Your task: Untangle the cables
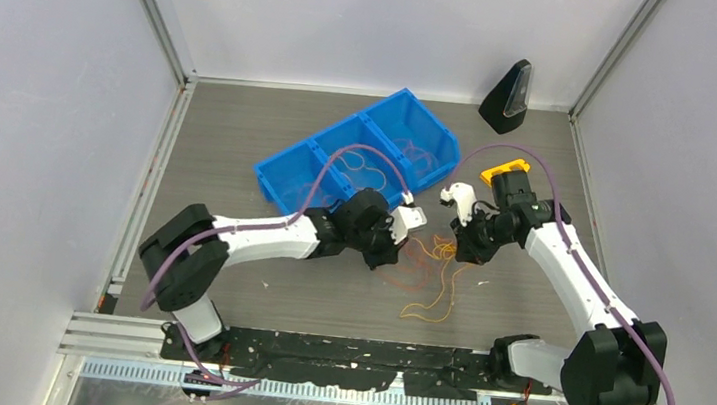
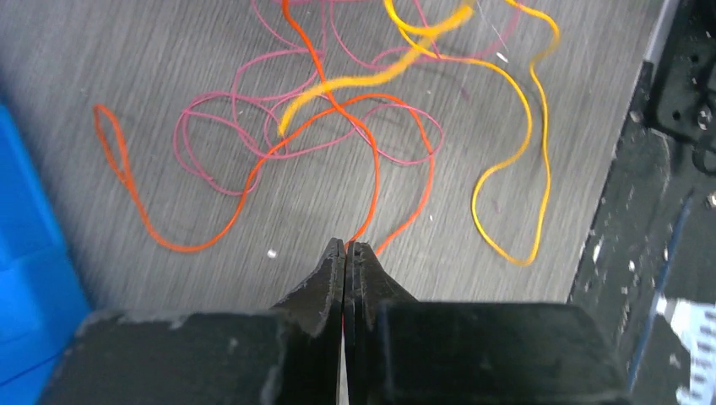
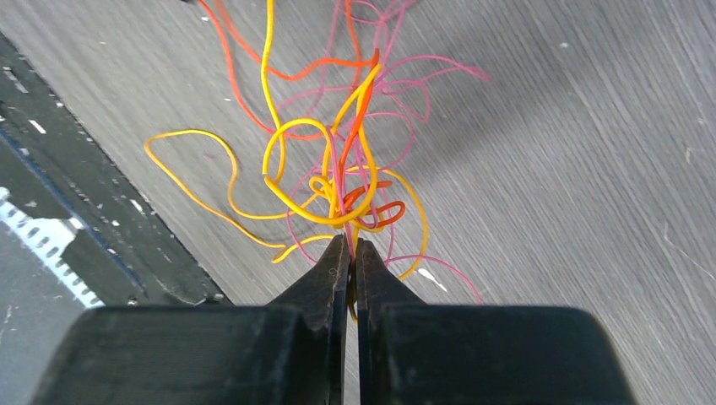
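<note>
The cables (image 1: 433, 271) lie as a loose tangle of orange-yellow, red and pinkish-purple strands on the grey table between the two arms. My left gripper (image 2: 346, 246) is shut, with the red cable (image 2: 376, 169) running in between its jaws. From there the red strand loops out over pink coils (image 2: 181, 135) and beside a yellow cable (image 2: 540, 126). In the top view this gripper (image 1: 398, 252) sits at the tangle's left edge. My right gripper (image 3: 347, 243) is shut on a knotted bunch of cables (image 3: 338, 186), lifted off the table. In the top view it (image 1: 459, 245) is at the tangle's upper right.
A blue bin (image 1: 282, 169) with three compartments, thin wires inside, stands behind the left arm. A black wedge-shaped object (image 1: 506, 97) sits at the back right, and a yellow piece (image 1: 504, 168) lies behind the right arm. Black tape (image 1: 339, 346) lines the near edge.
</note>
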Tool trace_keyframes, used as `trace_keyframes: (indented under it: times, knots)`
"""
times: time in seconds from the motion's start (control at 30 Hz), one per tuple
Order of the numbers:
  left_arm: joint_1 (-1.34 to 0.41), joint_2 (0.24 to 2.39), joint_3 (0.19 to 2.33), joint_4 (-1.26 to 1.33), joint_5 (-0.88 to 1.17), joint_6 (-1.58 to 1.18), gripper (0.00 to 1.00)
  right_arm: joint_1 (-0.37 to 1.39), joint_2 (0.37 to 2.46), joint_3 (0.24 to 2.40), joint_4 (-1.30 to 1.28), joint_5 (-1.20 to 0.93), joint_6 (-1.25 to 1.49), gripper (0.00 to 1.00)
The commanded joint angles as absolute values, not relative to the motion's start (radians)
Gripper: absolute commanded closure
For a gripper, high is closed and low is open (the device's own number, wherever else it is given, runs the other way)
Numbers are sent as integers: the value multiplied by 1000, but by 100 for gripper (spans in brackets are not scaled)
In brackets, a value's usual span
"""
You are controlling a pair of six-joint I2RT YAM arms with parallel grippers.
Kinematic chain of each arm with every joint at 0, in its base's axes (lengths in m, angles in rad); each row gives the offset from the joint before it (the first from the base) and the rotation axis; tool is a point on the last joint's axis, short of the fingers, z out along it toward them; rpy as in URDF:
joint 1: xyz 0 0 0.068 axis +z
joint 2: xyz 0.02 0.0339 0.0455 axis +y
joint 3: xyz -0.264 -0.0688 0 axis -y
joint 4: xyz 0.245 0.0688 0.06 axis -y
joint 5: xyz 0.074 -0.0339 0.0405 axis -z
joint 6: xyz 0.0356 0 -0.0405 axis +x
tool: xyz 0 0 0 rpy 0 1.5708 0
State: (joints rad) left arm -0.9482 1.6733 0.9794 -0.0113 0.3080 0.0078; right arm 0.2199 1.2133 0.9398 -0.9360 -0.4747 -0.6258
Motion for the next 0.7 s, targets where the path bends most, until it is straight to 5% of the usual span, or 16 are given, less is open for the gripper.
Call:
trace_keyframes:
  times: [0.0, 0.27, 0.67]
  knots:
    - [-948, 1476, 1038, -174, 338, 107, 100, 187, 1249, 935, -902, -354, -678, 95]
    - [-831, 1039, 1088, -433, 422, 252, 100, 24, 1426, 921, -842, -243, -785, 94]
    - [-608, 1011, 1537, -501, 386, 165, 100, -18, 1613, 972, -774, -178, -816, 94]
